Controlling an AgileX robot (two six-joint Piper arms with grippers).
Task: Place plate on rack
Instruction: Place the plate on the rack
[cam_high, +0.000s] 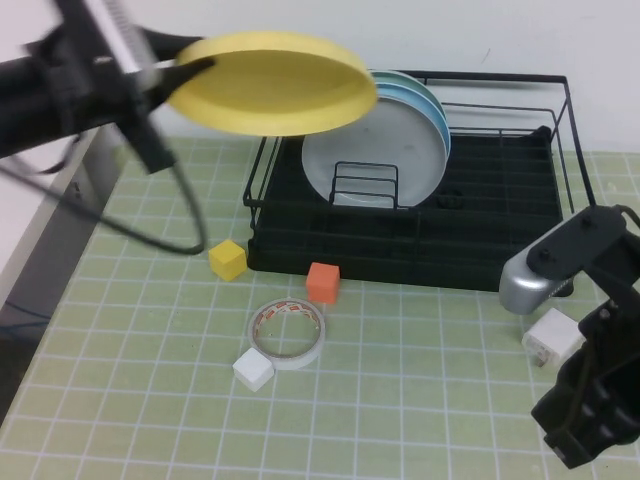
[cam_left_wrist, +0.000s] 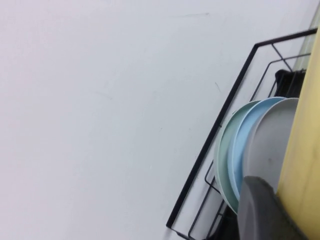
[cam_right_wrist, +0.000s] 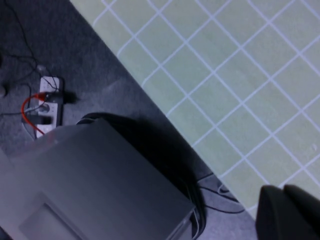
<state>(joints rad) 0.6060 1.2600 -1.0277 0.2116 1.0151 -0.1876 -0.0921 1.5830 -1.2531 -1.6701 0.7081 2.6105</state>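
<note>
**Yellow plate carried high toward the rack**

In the upper left of the high view the left hand (cam_high: 190, 68) was clenched on the rim of the yellow plate (cam_high: 275, 82), holding it in the air, nearly flat and only slightly tilted, above the left end of the rack (cam_high: 500, 262). The plate touched nothing but the hand. Just beyond it, in the rack's back left part, stood a grey-white plate (cam_high: 375, 150) with light blue plates (cam_high: 437, 110) stacked close behind it, all leaning upright. The left wrist view showed the same stack edge-on, with the yellow rim (cam_left_wrist: 302, 165) filling the right edge of that frame.

The right hand (cam_high: 590, 425) sat in the lower right corner of the high view, off to the side of the table (cam_high: 130, 400) and well apart from the rack; it was clenched on nothing.

On the table in front of the rack lay a yellow cube (cam_high: 228, 259), an orange cube (cam_high: 322, 282), a roll of tape (cam_high: 288, 333) and a white cube (cam_high: 253, 370).

To my eye this was the carry step, with the placing not yet done. The next move looked to call for tipping the plate upright and lowering it into free dividers in front of the standing plates, without knocking them.
</note>
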